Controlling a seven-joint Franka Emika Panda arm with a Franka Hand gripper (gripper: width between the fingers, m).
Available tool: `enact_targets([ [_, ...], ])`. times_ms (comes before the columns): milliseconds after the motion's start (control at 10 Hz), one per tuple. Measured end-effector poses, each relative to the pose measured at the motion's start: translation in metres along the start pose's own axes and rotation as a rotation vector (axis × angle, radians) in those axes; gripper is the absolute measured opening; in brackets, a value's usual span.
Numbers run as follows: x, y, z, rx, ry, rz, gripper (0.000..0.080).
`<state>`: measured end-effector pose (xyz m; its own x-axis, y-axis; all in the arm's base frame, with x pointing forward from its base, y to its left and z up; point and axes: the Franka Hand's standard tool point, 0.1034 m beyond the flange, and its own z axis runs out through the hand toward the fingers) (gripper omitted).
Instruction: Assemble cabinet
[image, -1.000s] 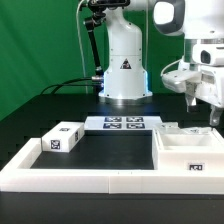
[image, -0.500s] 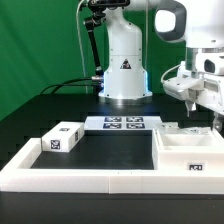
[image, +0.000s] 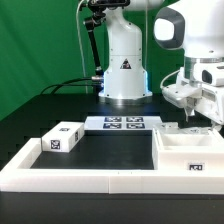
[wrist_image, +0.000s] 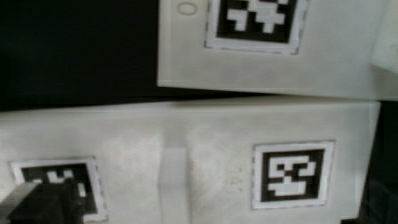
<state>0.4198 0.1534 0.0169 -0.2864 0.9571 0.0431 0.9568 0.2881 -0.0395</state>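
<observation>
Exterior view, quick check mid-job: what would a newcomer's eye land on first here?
The big white arm base stands at the back centre against green, with the end effector hanging above the open white box shell on the exterior view's right. A small tagged white block sits alone on the exterior view's left, and the marker board lies flat between them further back.

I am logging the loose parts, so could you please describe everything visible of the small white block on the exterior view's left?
The small white block looks matte and boxy, with black-and-white tags on three visible faces. It lies flat, slightly askew, on the black table beside the low white border wall, away from the gripper.
</observation>
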Motion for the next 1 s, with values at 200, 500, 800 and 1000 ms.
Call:
enact_targets([
  [200,-0.0004,-0.0005,0.0007,0.002,0.000,0.004,0.0684],
  [500,-0.0033,-0.0027,0.0044,0.010,0.003,0.013,0.0318],
  [800,-0.0042,-0.0012,0.0034,0.007,0.003,0.016,0.0067],
  [1000,-0.0043,-0.0013,0.0034,0.007,0.003,0.017,0.0068],
])
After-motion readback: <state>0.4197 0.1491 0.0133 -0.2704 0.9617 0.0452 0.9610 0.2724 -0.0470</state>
